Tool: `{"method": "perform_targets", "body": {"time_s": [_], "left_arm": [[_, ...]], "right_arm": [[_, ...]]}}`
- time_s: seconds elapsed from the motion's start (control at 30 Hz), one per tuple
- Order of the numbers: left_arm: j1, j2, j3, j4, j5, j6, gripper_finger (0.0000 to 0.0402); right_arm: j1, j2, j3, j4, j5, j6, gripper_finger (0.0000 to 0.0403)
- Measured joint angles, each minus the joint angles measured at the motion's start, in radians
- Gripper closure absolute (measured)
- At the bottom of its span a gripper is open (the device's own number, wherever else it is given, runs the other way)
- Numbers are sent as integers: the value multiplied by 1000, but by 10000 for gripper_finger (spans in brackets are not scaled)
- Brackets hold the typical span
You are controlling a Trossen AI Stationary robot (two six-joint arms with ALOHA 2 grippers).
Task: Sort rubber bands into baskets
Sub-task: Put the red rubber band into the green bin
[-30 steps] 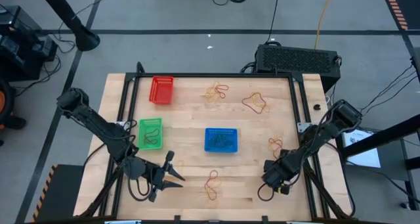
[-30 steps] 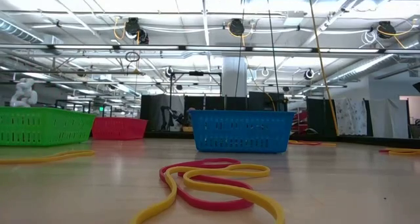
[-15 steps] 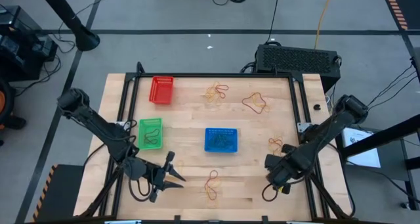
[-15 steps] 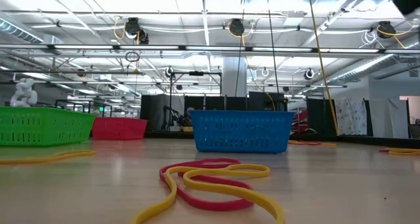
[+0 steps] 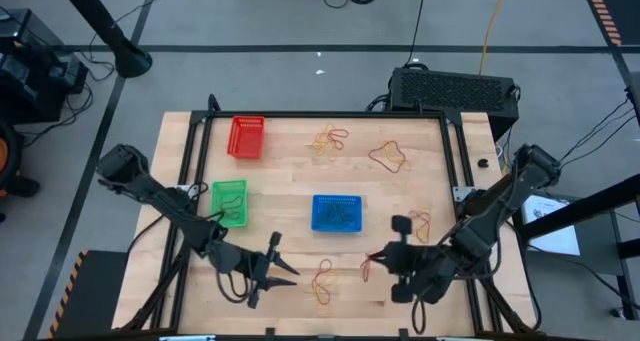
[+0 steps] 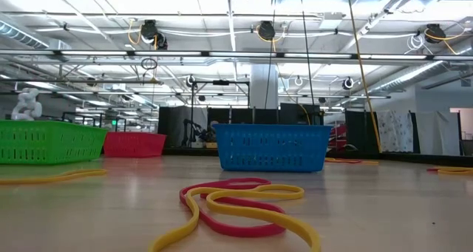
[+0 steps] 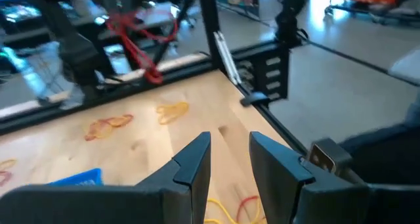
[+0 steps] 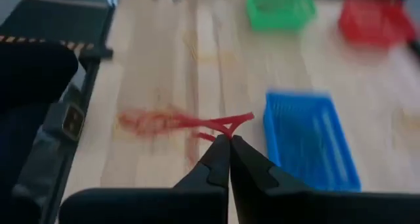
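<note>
Change: since half a second before, we saw the right gripper (image 5: 376, 259) swing inward from the table's right edge toward the front middle, now with a red rubber band (image 5: 368, 265) in it; the left gripper (image 5: 290, 272) had also shifted rightward along the front edge.
Right gripper: we saw its fingers (image 8: 220, 159) pinched together on the red rubber band (image 8: 220, 124), which dangled above the wooden table (image 5: 290, 191), in front of the blue basket (image 5: 336, 212).
Left gripper: we saw its fingers (image 7: 191, 162) slightly parted with nothing between them, high over the table's front part, left of a yellow and red band pile (image 5: 322, 279).
Baskets: the red basket (image 5: 246, 137) sat at the far left, the green basket (image 5: 229, 202) nearer on the left, the blue one at centre with dark bands inside.
Loose bands: we noted clusters near the far middle (image 5: 331, 139), far right (image 5: 388, 157) and right side (image 5: 420, 219).
</note>
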Motion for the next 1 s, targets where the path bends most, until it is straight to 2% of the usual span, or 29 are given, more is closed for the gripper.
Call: {"method": "perform_targets", "body": {"time_s": [0.1,0.23,0.3,0.63,0.9,1.0], "left_arm": [[10,41,0,7,7,0,288],[35,57,1,90,-198,-40,288],[47,61,2,110,-230,-77,288],[59,89,2,107,-123,-112,288],[64,172,2,202,-96,-33,286],[67,214,2,262,-83,-33,268]], "right_arm": [[-9,27,0,119,37,-130,402],[-21,66,0,223,82,-246,402],[-31,88,0,256,88,-281,402],[-87,227,0,319,72,-317,402],[-120,298,0,450,-88,-396,402],[-137,298,-2,508,-146,-429,402]]}}
